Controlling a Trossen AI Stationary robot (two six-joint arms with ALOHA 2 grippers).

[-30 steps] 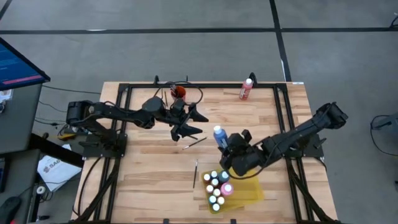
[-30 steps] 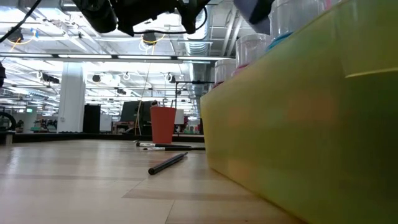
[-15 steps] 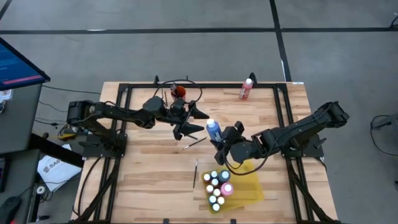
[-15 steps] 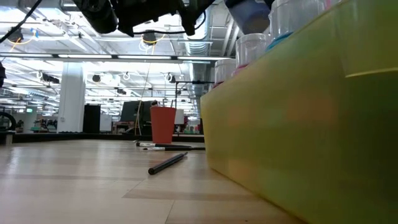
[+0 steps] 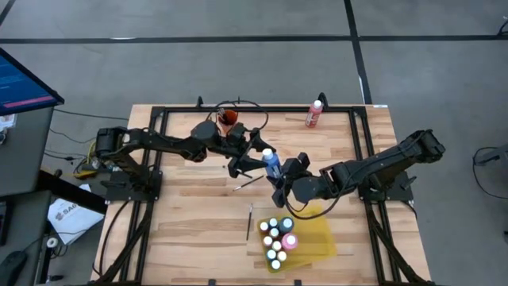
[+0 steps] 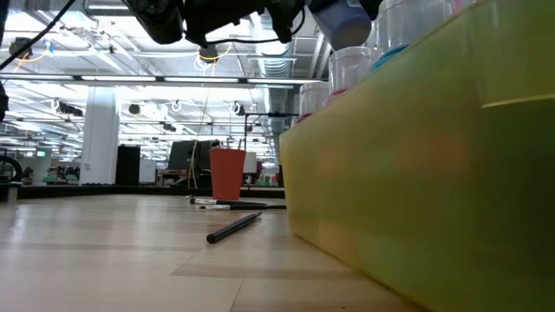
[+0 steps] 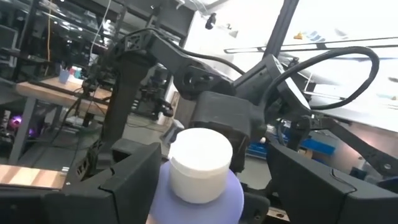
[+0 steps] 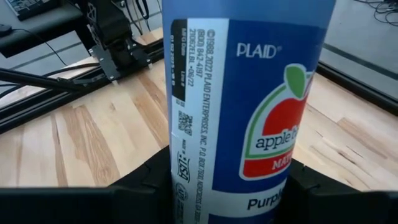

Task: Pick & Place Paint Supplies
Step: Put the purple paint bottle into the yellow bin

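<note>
A blue paint bottle [image 5: 271, 165] with a white cap [image 7: 200, 165] hangs above the middle of the table, and my right gripper [image 5: 281, 181] is shut on it. My left gripper [image 5: 252, 156] is open; its two fingers [image 7: 127, 180] stand on either side of the bottle's cap end, and whether they touch it I cannot tell. Several white-capped bottles [image 5: 276, 238] stand in the yellow tray [image 5: 313, 238]. A red bottle [image 5: 314, 114] stands upright at the far right. Three paintbrushes [image 5: 248, 182] [image 5: 249, 221] lie flat on the wood. My right gripper pinches the blue bottle's labelled body [image 8: 186, 168], low down and away from the cap, between its two fingers [image 8: 140, 186]. It comes from the table's right, slanting down. The bottle is lifted clear of the table, its cap end toward my left gripper.
An orange cup [image 5: 228, 117] stands at the far edge, behind my left arm. In the low view the tray's yellow wall [image 6: 416, 173] fills the right side, with a brush [image 6: 234, 226] and the cup [image 6: 227, 173] beyond it. A black frame runs around the tabletop.
My right gripper has carried the blue bottle toward the table's left and far side, a little upward, tipping as it went. My left gripper has moved toward the right, and its fingers now flank the cap. The bottle has stayed clear of the table.
</note>
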